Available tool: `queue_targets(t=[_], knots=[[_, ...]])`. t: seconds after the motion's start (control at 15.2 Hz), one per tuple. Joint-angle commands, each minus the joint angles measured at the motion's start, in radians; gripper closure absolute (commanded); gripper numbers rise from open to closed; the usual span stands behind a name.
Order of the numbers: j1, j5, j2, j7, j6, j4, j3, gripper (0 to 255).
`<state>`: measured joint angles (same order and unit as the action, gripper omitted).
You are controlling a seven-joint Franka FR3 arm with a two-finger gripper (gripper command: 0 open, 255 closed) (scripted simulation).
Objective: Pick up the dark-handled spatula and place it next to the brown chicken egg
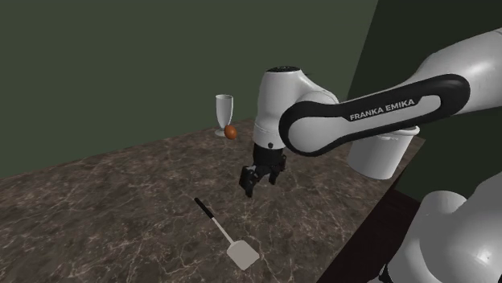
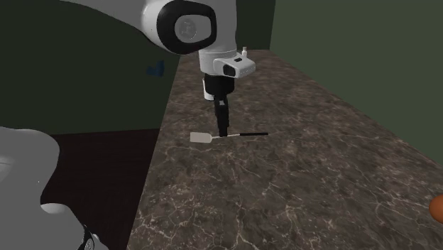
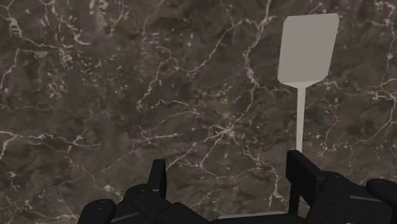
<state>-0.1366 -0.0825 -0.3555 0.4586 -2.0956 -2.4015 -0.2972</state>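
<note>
While jaws hang open (gripping nothing) above spatula (image 3: 304, 70), egg (image 1: 230, 131) beside glass (image 1: 224, 108).

The one readable text is the brand name FRANKA EMIKA, in white capital letters on the arm (image 1: 382, 110). It runs along the black band of the forearm link in the shoulder view, rising slightly toward that view's right.
</note>
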Motion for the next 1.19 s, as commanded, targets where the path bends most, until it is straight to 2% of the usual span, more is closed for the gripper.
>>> queue_targets(t=[0.0,0.26,0.53,1.12], knots=[[-0.007,0.009,0.066,0.046,-0.046,0.024,-0.036,0],[-0.015,0.057,0.208,0.135,-0.120,0.095,-0.092,0],[-0.030,0.137,0.359,0.237,-0.175,0.186,-0.135,0],[-0.036,0.192,0.442,0.278,-0.273,0.161,-0.131,0]])
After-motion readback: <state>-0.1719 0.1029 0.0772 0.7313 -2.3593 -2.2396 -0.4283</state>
